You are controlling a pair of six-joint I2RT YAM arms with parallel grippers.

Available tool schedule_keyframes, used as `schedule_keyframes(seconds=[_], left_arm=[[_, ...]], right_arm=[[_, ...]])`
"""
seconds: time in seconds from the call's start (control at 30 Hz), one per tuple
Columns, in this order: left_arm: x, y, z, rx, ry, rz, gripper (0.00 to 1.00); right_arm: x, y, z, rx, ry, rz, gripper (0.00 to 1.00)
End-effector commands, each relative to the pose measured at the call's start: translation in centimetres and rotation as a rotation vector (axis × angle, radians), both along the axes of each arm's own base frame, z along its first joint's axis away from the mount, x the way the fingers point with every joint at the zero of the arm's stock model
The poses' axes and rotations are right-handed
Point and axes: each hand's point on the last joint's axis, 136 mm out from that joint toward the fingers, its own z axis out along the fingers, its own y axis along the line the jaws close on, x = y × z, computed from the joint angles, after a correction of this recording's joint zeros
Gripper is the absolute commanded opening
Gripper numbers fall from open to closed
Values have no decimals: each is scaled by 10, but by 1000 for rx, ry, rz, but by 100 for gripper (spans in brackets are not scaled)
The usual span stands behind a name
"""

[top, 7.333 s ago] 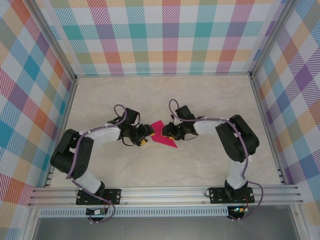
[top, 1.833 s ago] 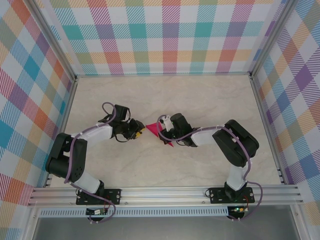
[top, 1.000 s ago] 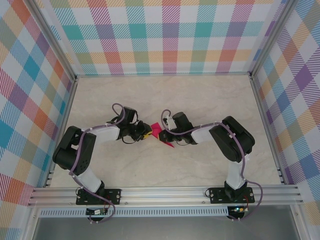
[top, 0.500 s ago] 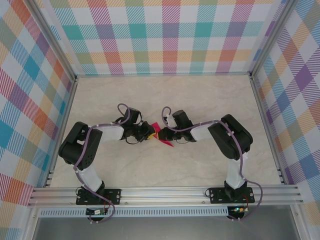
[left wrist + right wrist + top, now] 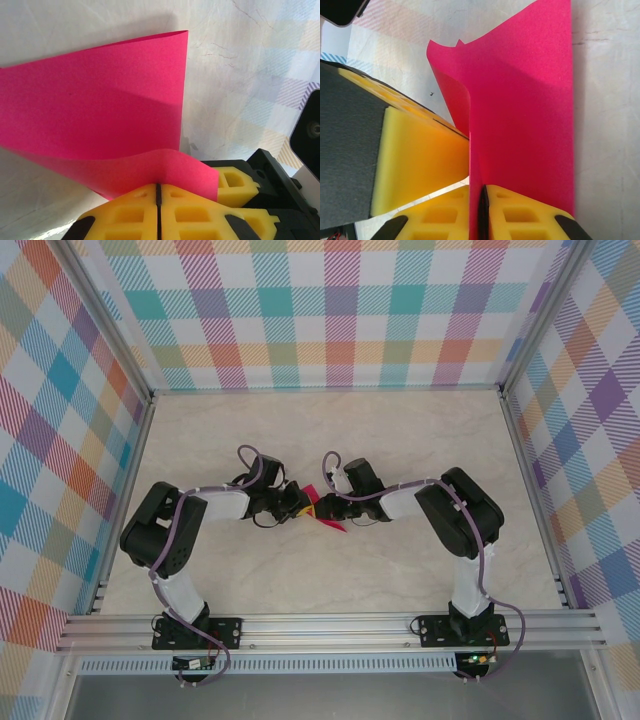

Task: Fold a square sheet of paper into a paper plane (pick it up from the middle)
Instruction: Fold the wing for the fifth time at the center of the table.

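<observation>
Two claws meet at the middle of the pale, marble-veined table point(image 5: 420, 440), both pinching one magenta sheet of paper point(image 5: 325, 517). The left claw point(image 5: 157, 192) has its yellow moulded fingers point(image 5: 125, 210) pressed together on a curled lower edge of the sheet. Above that seam the matte paper bows into a smooth panel with one crisp, straight side. The right claw point(image 5: 481, 200) likewise nips the sheet, which rises from it as a thin flap, its far corner split into two layers.

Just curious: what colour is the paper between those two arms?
Magenta-pink; the sheet of paper shows best in the left wrist view.
</observation>
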Motion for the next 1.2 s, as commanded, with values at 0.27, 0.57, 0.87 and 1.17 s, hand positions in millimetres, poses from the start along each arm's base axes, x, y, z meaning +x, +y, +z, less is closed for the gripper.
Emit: schedule_keyframes(seconds=[0.27, 0.57, 0.87, 1.17], left_arm=[[0, 1, -15, 53, -11, -18, 6], [0, -1, -15, 52, -13, -29, 6], [0, -1, -15, 49, -16, -35, 6], [-1, -3, -14, 43, -15, -41, 6]], right_arm=[[-10, -4, -10, -29, 51, 27, 18], [-11, -13, 19, -62, 43, 42, 29], [-20, -27, 41, -133, 48, 61, 39], [-14, -34, 40, -222, 34, 72, 39]])
